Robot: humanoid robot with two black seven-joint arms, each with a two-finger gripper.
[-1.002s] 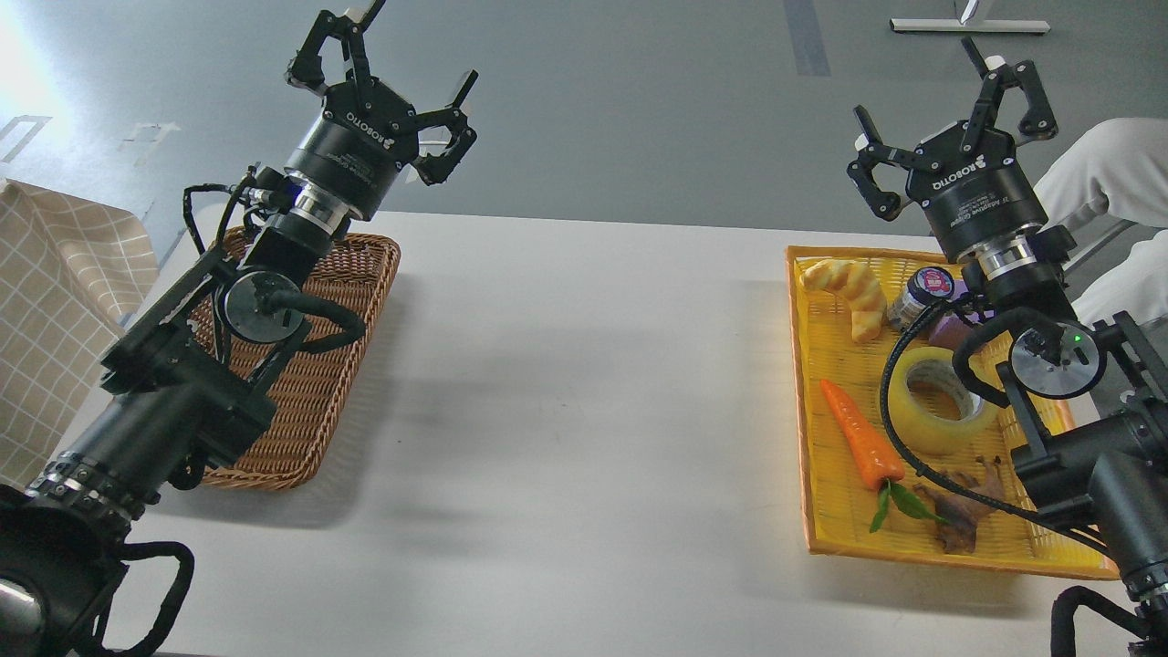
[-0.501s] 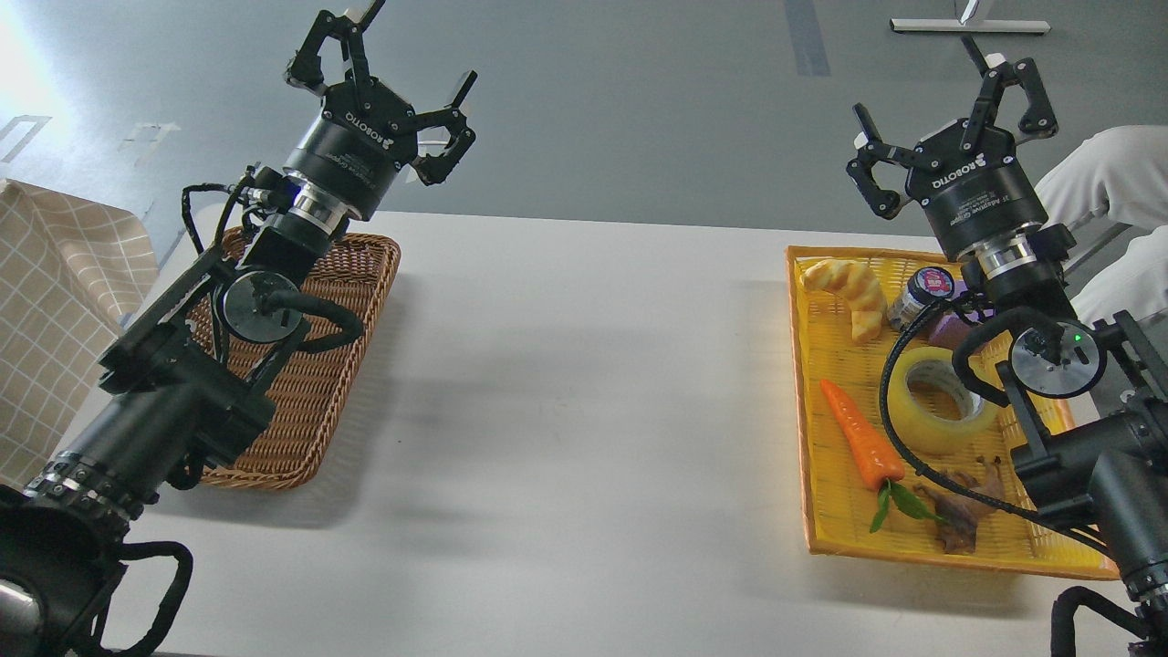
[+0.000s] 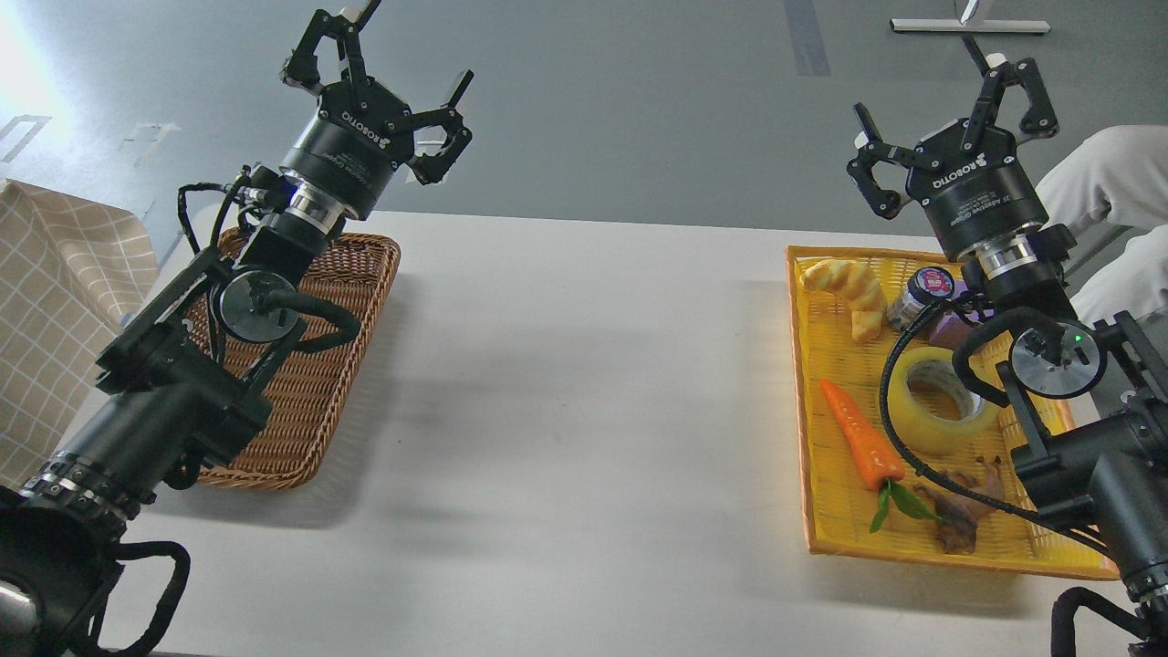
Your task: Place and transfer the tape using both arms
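Tape [image 3: 940,401] lies flat in your yellow tray [image 3: 826,383] at right, beside the carrot [image 3: 860,436]. Your left gripper [image 3: 379,82] and right gripper [image 3: 954,119] hover high, fingers apart, empty.

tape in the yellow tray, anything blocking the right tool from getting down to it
Partly: the right arm's own black cable crosses the tape, and the carrot lies close on its left. The right tool is open, raised above the tray.
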